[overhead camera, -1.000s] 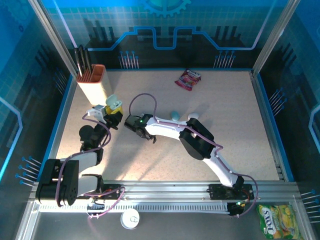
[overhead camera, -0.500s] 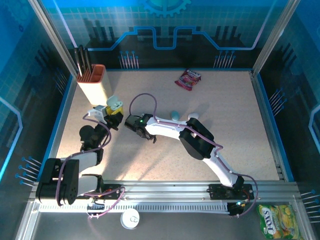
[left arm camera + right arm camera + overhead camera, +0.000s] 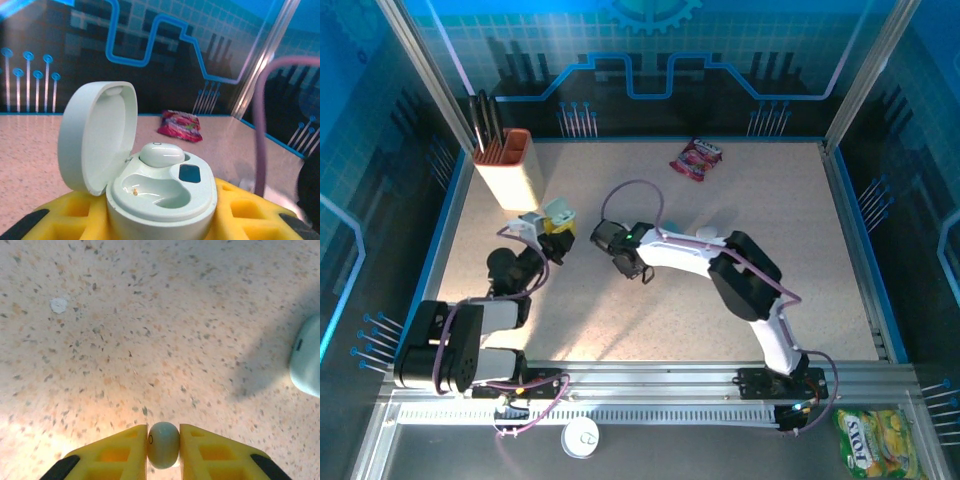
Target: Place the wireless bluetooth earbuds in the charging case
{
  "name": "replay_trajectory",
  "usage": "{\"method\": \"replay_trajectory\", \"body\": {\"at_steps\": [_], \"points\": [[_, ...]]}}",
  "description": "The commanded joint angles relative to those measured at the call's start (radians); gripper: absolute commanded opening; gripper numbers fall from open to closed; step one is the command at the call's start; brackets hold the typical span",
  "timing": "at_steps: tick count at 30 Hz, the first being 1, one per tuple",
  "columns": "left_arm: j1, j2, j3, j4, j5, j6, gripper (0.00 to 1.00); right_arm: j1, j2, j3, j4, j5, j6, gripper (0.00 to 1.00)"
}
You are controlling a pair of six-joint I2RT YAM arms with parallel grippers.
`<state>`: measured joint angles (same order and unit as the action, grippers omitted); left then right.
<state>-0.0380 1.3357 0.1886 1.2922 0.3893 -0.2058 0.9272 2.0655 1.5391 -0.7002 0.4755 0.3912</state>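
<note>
Over on the left half of the worktop [image 3: 650, 310], the left hand [image 3: 553, 222] is clamped on the base of the charging case [image 3: 162, 192] and holds it upright. Its yellow fingers [image 3: 75, 220] show on either side of the case in the wrist view. The lid [image 3: 95, 137] stands swung open to the left. One earbud [image 3: 161, 154] sits in the far well beside a small dark window, and the near well [image 3: 150, 189] is bare (just a tiny speck at its bottom). Just beside it, from above, the right arm [image 3: 700, 255] reaches in from the right, its wrist close to the case but not touching it. The right hand [image 3: 163, 447] points down at the speckled surface, its two yellow fingers [image 3: 120, 455] pressed in on a small pale earbud [image 3: 163, 440], which is pinched between their tips above the worktop. A rounded pale blue case [image 3: 306, 357] lies at the right edge of that view. Farther back, a red snack packet [image 3: 697, 158] lies near the far edge, and an orange-rimmed holder [image 3: 507, 170] with dark handles stands in the far left corner.
</note>
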Motion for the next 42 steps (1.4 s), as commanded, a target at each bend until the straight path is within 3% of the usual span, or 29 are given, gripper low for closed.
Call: {"method": "replay_trajectory", "body": {"at_steps": [1, 5, 14, 25, 42], "points": [[-0.066, 0.033, 0.038, 0.051, -0.017, 0.098, 0.36, -0.02, -0.143, -0.08, 0.13, -0.12, 0.051, 0.23], [-0.156, 0.08, 0.06, 0.051, -0.082, 0.189, 0.36, -0.046, -0.281, -0.175, 0.204, -0.217, 0.073, 0.23], [-0.289, 0.186, 0.1, 0.11, -0.102, 0.289, 0.36, -0.122, -0.518, -0.326, 0.392, -0.533, 0.15, 0.23], [-0.403, 0.236, 0.156, 0.111, -0.082, 0.323, 0.36, -0.18, -0.617, -0.371, 0.554, -0.723, 0.216, 0.21], [-0.471, 0.238, 0.199, 0.11, -0.1, 0.301, 0.35, -0.224, -0.576, -0.375, 0.569, -0.743, 0.225, 0.21]]}}
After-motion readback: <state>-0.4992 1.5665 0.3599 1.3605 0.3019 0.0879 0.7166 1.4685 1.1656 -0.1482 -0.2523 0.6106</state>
